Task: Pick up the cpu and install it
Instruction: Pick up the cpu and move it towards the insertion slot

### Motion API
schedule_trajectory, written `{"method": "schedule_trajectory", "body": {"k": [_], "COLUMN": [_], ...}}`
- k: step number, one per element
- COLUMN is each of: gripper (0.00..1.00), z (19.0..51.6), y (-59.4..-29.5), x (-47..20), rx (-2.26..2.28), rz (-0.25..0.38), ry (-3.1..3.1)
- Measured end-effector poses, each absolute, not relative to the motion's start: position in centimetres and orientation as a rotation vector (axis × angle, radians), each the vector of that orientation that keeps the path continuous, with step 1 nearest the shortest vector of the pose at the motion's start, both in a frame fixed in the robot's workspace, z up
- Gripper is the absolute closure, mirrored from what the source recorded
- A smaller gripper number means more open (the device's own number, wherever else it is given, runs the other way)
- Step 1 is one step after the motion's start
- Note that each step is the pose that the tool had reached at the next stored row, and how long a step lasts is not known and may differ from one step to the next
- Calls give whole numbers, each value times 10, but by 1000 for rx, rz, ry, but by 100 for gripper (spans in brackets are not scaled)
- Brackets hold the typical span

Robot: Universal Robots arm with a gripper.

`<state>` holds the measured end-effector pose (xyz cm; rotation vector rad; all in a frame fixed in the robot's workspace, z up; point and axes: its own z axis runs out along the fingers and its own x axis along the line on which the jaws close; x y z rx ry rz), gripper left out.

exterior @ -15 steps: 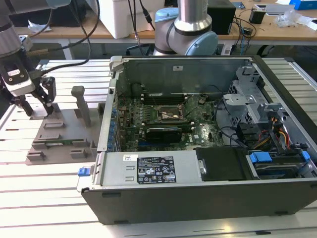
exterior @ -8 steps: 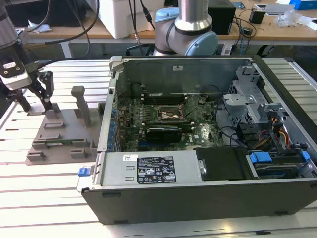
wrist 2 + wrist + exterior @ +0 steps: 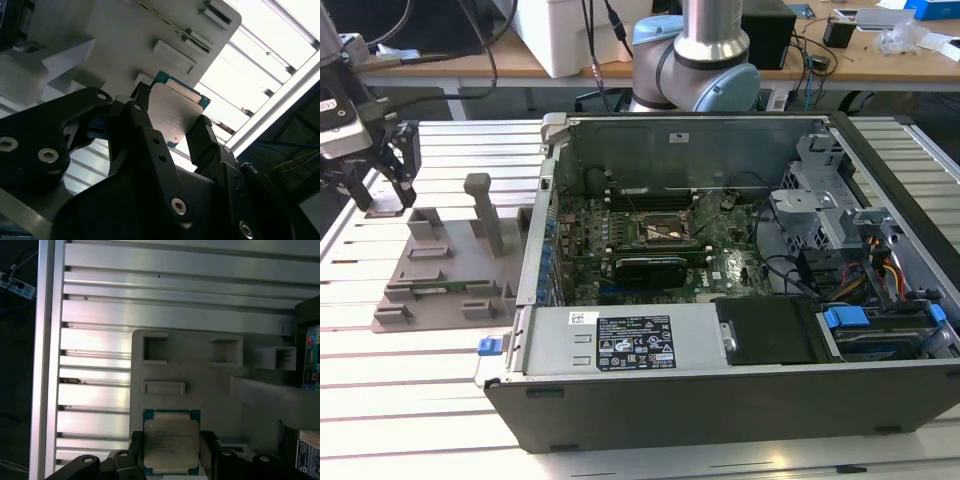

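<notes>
Black end effector [image 3: 172,117] fingers [image 3: 150,142] clamp the cpu [image 3: 175,110] by two opposite edges, its silvery top and thin green rim showing in both wrist views. Seen in the exterior view, the end effector hangs at ten o'clock from the open computer case [image 3: 720,395], over the grey fixture plate [image 3: 440,270] on the slatted aluminium bench [image 3: 410,365].

Robotics lab or electronics workshop, slotted aluminium work table [image 3: 420,400], robot arm [image 3: 695,65] rising behind an open desktop computer case [image 3: 720,405], motherboard [image 3: 582,250] exposed inside, grey fixture plate [image 3: 440,275] beside the case, wooden benches [image 3: 440,58] at the back with cables and loose electronics.
</notes>
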<state>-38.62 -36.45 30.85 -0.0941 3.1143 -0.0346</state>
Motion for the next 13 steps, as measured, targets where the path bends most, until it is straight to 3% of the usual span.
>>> {"method": "schedule_trajectory", "body": {"k": [13], "gripper": [46], "z": [347], "y": [-364], "x": [-386], "rx": [-94], "rz": [-35], "ry": [3114]}}
